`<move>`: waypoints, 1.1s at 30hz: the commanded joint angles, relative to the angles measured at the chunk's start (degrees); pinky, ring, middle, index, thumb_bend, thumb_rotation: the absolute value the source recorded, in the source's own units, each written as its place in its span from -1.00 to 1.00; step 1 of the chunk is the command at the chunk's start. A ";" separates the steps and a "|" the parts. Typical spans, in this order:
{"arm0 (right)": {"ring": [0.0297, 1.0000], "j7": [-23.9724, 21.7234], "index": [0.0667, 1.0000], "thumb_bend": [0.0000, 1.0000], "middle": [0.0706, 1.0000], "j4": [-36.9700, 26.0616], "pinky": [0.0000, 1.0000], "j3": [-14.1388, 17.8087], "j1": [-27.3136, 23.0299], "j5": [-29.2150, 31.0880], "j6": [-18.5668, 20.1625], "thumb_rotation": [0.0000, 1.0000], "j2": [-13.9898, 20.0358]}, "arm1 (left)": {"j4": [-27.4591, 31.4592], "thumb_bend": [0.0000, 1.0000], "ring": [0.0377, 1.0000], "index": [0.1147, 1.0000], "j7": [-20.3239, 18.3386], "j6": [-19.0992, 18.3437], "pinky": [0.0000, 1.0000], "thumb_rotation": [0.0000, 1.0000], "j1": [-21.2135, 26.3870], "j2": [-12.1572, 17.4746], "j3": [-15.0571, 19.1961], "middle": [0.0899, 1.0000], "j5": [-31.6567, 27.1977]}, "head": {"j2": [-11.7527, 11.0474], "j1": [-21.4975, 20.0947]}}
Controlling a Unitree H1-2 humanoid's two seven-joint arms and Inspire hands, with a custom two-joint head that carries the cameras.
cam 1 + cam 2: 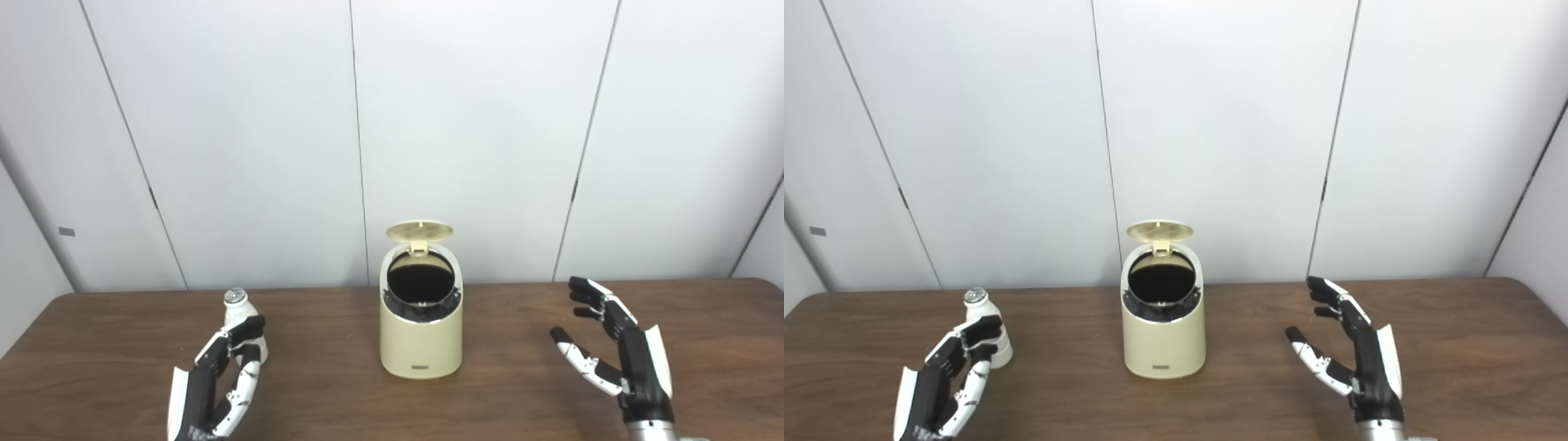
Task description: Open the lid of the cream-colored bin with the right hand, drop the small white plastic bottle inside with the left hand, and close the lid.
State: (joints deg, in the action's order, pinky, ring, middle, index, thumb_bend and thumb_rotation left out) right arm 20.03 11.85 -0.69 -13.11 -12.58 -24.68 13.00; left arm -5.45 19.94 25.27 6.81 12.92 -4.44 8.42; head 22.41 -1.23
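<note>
The cream-colored bin (pixel 421 343) stands mid-table with its round lid (pixel 419 231) tipped up and back, so the dark inside shows. A small white plastic bottle (pixel 241 318) with a silvery cap stands upright on the table to the left. My left hand (pixel 222 380) is just in front of the bottle, fingers apart and reaching its near side, not closed around it. My right hand (pixel 618 349) hovers to the right of the bin, well apart from it, open with fingers spread and nothing in it.
The brown wooden table (pixel 502 398) runs across the whole view, its far edge against white wall panels (pixel 478 122). Nothing else stands on it besides the bin and the bottle.
</note>
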 commanded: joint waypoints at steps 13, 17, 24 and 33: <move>0.58 -0.65 0.53 -0.54 0.57 2.01 0.46 0.30 2.28 3.11 -2.25 -0.70 1.04 | 23.80 -0.48 0.44 0.42 -4.09 0.90 0.29 0.10 -2.78 1.66 7.22 0.46 -3.14 | 0.49 3.00; 0.58 -0.77 0.53 -0.54 0.58 2.62 0.46 0.43 2.12 3.17 -2.25 -0.82 1.31 | 24.89 -0.51 0.45 0.41 -5.80 -0.19 0.28 -0.02 -2.84 1.09 10.72 0.47 -4.17 | -0.13 3.90; 0.61 -1.31 0.53 -0.55 0.61 3.82 0.49 0.46 1.69 4.19 -2.25 -0.89 1.78 | 17.90 -0.44 0.34 0.30 -2.65 0.91 0.16 -0.20 -0.40 -1.18 18.17 0.35 0.75 | -1.20 5.90; 0.62 -0.41 0.54 -0.56 0.59 4.91 0.51 0.56 1.52 3.24 -2.24 -1.00 2.17 | 3.62 0.80 0.83 0.80 -2.13 -1.46 0.64 0.25 5.23 1.43 19.87 0.86 7.84 | -1.54 8.05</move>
State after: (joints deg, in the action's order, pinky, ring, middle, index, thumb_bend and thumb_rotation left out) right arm 18.87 14.11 -0.49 -13.58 -7.63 -24.71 13.75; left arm -1.18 18.00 23.35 9.49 12.56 15.80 15.41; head 20.92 6.77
